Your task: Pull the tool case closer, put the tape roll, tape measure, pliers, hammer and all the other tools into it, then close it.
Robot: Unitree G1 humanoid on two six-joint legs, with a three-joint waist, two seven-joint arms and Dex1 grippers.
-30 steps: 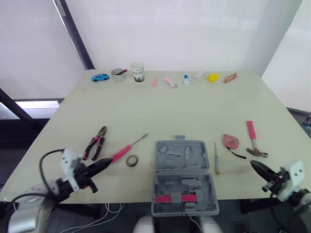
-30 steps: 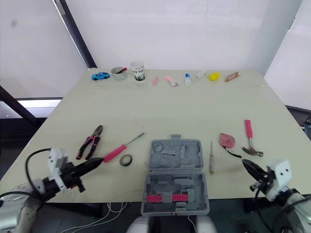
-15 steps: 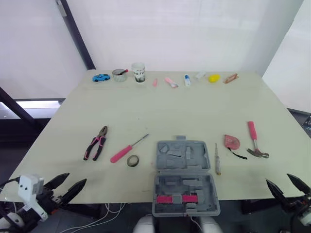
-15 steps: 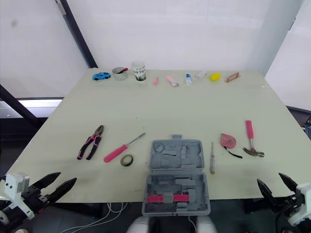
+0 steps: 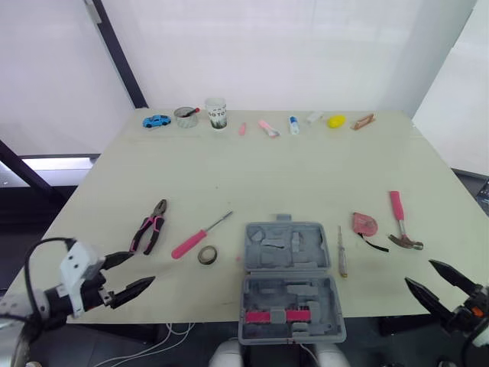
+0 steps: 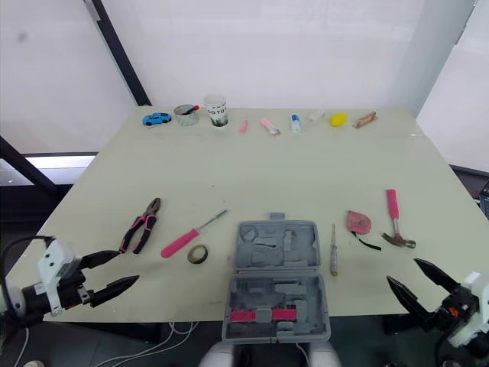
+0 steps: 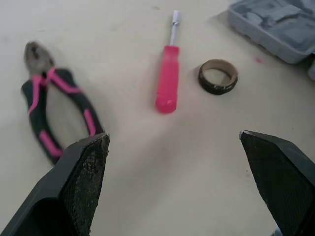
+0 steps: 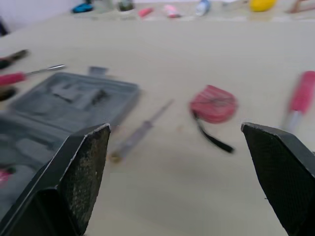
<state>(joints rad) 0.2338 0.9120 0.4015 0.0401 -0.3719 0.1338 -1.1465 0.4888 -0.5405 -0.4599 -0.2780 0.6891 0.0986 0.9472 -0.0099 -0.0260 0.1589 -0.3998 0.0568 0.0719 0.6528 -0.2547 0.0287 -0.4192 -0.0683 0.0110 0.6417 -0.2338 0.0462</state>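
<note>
The left gripper (image 5: 141, 269) and right gripper (image 5: 419, 272) have been moved to the table (image 5: 306, 176) edge, fingers apart. The pliers (image 5: 150, 226) should be straddled across both handles before closure.

White-housed left claw (image 5: 141, 268), black tapered fingers (image 5: 130, 289), looped black cable (image 5: 46, 241)

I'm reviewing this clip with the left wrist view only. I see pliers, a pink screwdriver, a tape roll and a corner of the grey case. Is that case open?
Observer: Yes, the tool case lies open, with a pink piece in its near half.
Operator: Any tools on its other side?
Observer: A slim screwdriver, a red tape measure and a pink-handled hammer lie on the table to its right.
Operator: And the right pincer?
Observer: The right pincer is open and empty, by the table's near edge.
</note>
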